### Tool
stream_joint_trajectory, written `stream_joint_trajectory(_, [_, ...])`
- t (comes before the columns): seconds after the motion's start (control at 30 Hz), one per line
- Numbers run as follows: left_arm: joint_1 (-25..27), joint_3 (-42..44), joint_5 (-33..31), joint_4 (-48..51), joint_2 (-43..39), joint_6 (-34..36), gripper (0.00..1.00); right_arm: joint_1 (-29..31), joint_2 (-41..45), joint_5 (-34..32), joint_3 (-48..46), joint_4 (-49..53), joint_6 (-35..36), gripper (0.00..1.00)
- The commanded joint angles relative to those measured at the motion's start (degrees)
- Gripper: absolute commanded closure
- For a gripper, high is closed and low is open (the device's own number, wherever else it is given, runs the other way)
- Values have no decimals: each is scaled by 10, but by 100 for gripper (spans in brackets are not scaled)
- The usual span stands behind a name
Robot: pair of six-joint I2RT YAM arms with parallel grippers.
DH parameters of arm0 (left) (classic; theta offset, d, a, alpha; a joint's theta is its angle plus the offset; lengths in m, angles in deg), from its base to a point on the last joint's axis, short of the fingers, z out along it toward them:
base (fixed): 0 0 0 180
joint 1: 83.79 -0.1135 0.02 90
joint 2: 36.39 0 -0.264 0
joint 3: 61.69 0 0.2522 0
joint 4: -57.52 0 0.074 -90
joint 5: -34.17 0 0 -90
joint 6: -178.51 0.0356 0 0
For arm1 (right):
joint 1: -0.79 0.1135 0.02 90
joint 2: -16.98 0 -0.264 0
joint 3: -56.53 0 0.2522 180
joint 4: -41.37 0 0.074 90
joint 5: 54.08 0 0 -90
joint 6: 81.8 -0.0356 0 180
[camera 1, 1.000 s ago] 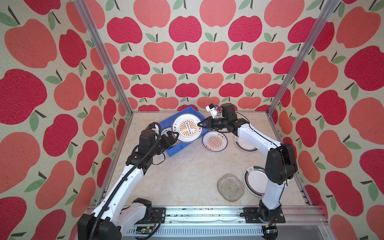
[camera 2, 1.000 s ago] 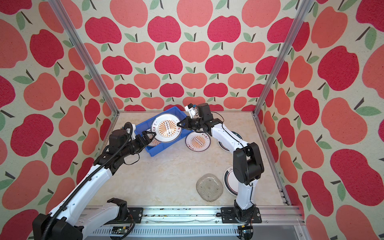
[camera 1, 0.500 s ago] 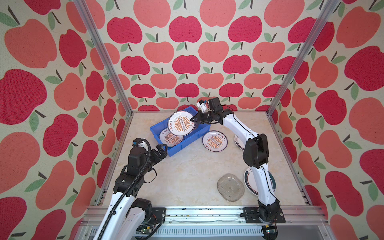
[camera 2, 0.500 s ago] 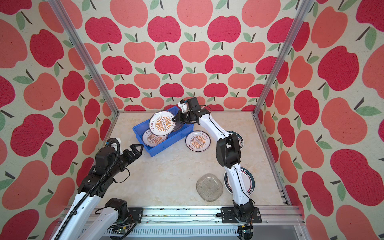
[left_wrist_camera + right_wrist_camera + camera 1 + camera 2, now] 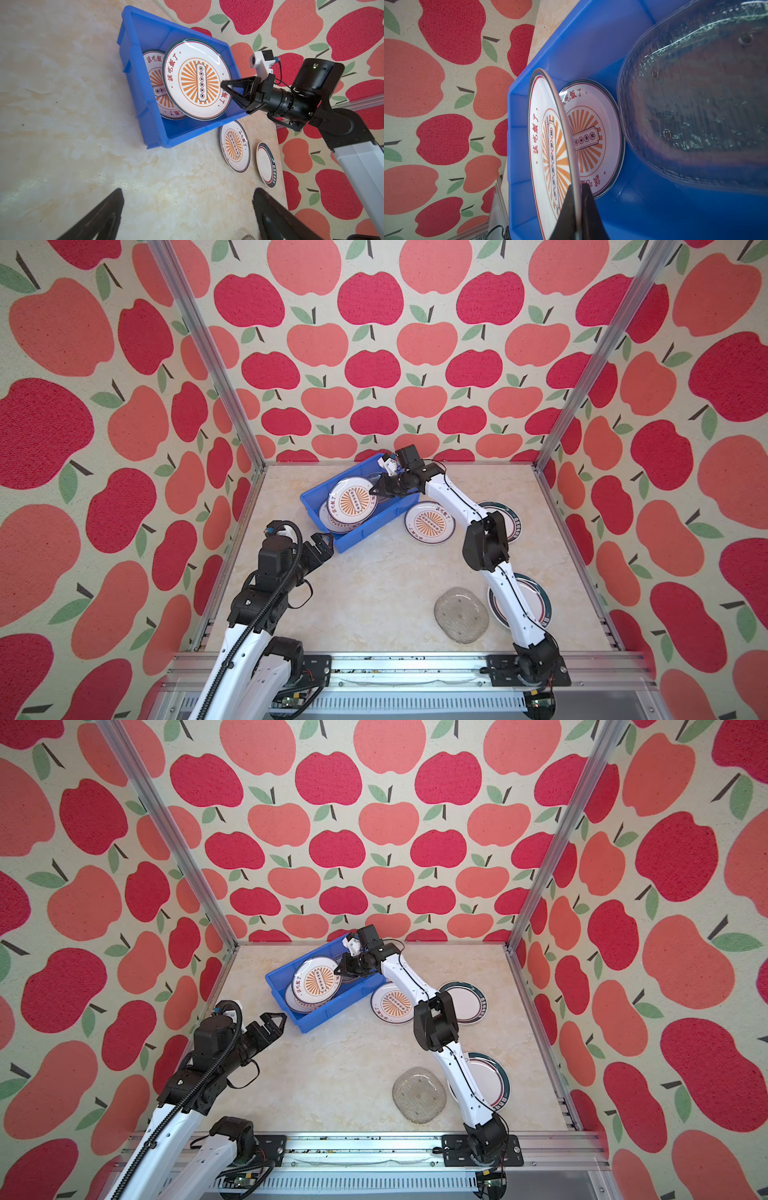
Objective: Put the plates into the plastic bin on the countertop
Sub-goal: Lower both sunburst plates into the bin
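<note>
Step in hand, likely: setting plate into bin. Right claw [image 5: 374,491] clamped on rim of sunburst plate [image 5: 353,502], held tilted over blue bin [image 5: 374,529]. Second sunburst plate [image 5: 591,133] lies flat beneath; glass dish [image 5: 695,104] also inside. Right arm stretched far across table [image 5: 374,593].

Left claw [image 5: 277,1026] wide open, empty, hovering near bin's near corner.

Next move calls for: lower, level, release gently.

Left on table: third sunburst plate [image 5: 430,522], far green-rimmed plate [image 5: 509,516], near green-rimmed plate [image 5: 536,601], glass plate [image 5: 461,615].
</note>
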State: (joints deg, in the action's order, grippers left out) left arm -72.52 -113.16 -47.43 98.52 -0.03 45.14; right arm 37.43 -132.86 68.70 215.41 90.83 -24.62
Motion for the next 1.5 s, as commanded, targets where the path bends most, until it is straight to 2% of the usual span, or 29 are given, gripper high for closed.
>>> stream_joint_trajectory(0.0, [-4, 11, 4, 4, -5, 4, 1, 12, -21, -2, 37, -5, 2, 100])
stream_joint_trajectory(0.33, [-6, 11, 9, 9, 5, 5, 1, 26, -73, -8, 69, -64, -40, 100])
stream_joint_trajectory(0.57, [-9, 16, 18, 6, 10, 0, 1, 32, -99, -17, 97, -68, -52, 100])
stream_joint_trajectory(0.8, [-12, 24, 20, 6, 6, 1, 1, 42, -95, -28, 99, -48, -42, 65])
stream_joint_trajectory(0.97, [-15, 25, 30, -7, 12, 2, 1, 53, -66, -67, 98, -8, -5, 58])
stream_joint_trajectory(1.23, [-15, 29, 46, -45, 38, 2, 1, 53, -24, -127, 97, 74, 58, 52])
stream_joint_trajectory(1.47, [-15, 35, 51, -58, 38, 1, 1, 53, -18, -127, 96, 84, 64, 50])
